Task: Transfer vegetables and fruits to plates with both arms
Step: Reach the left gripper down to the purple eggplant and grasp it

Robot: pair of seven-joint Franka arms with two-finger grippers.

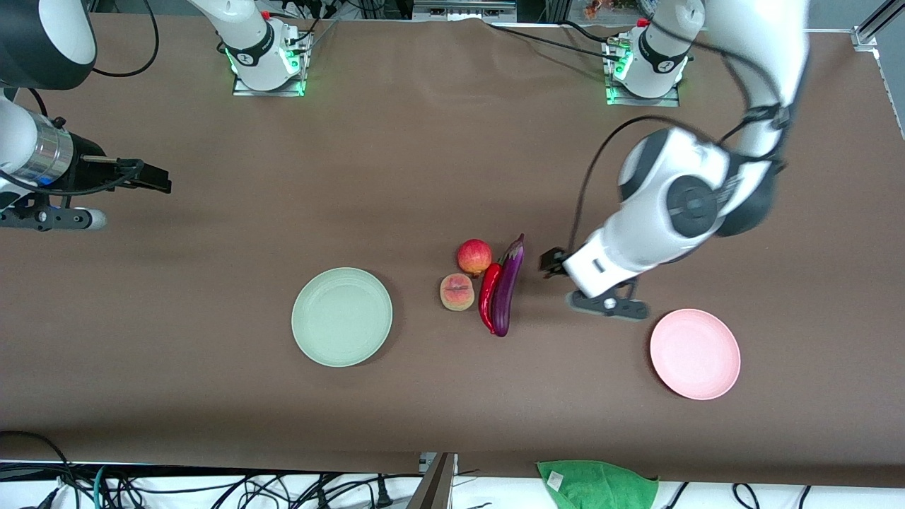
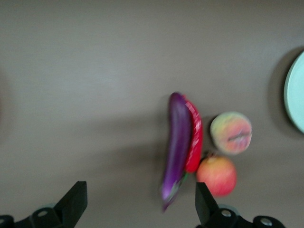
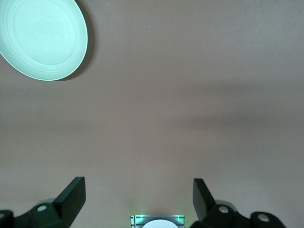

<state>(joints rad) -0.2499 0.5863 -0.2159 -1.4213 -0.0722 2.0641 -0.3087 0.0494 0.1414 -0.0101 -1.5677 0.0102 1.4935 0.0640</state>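
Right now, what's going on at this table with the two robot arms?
Nothing is held yet. The left gripper, fingers open, hangs over the table beside the eggplant. The chili pepper, peach and apple lie clustered with it between the empty green plate and pink plate. The right gripper, open too, waits at its end of the table.

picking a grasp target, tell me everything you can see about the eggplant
The eggplant is long, slim and glossy purple, slightly curved, with a dark stem cap at the end farther from the front camera. It looks smooth and plastic-like. It lies flat on the brown table, pressed alongside the red chili pepper, between the two plates. Nothing grips it: the open left gripper hangs above the table near its stem end, not touching.
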